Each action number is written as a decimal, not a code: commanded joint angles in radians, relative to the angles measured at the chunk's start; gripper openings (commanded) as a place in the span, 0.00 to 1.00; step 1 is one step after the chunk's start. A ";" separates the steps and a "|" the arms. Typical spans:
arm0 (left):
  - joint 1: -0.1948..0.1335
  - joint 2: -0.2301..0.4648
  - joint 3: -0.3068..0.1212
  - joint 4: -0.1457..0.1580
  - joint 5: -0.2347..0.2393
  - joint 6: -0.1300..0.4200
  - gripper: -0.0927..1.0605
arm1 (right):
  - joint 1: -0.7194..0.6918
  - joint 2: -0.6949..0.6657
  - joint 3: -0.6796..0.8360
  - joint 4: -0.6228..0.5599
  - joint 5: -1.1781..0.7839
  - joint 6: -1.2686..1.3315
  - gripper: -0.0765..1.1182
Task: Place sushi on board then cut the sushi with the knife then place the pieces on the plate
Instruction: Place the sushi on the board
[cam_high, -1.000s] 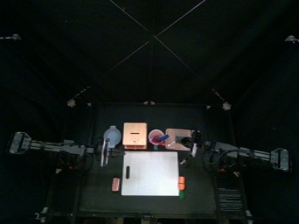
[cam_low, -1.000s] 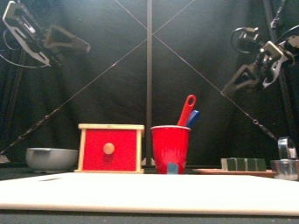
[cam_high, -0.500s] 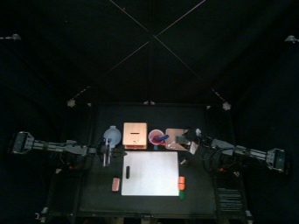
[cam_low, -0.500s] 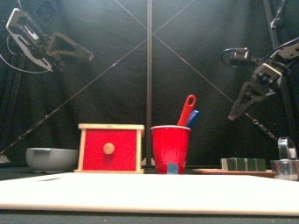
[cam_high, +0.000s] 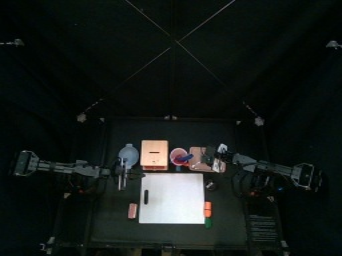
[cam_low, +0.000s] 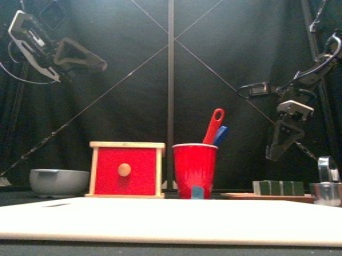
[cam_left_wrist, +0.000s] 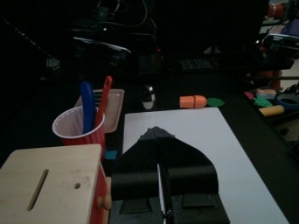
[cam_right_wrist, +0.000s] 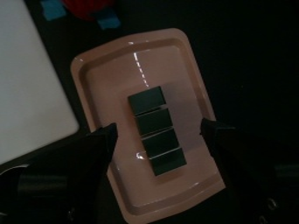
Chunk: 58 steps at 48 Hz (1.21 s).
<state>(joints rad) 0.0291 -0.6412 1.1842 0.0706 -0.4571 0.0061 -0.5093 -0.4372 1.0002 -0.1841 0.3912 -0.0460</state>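
Four dark green blocks form the sushi roll (cam_right_wrist: 155, 129) on the pink tray (cam_right_wrist: 111, 79). Likely light, apt to separate; the right claw (cam_right_wrist: 159, 129), spread above, should grip its middle. Left claw (cam_left_wrist: 158, 136) clenched, empty.

sushi roll (cam_right_wrist: 156, 127) whole on pink tray (cam_right_wrist: 107, 92)

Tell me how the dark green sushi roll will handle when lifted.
The dark green sushi roll shows seams between four blocks, so it may split if gripped at one end. Flat-sided, it probably won't roll. The glossy pink tray may let it slide.
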 joint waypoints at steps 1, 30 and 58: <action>0.003 0.000 -0.009 -0.002 -0.009 0.000 0.05 | -0.017 0.052 -0.043 0.029 0.020 -0.040 0.93; 0.009 0.002 0.003 -0.002 -0.009 0.000 0.05 | -0.156 0.193 -0.061 0.383 0.035 -0.460 0.93; 0.014 0.002 0.008 -0.002 -0.009 -0.002 0.05 | -0.158 0.295 -0.057 0.423 -0.061 -0.494 0.65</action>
<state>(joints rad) 0.0383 -0.6412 1.2042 0.0706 -0.4571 0.0046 -0.6657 -0.1319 0.9557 0.2316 0.3359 -0.5415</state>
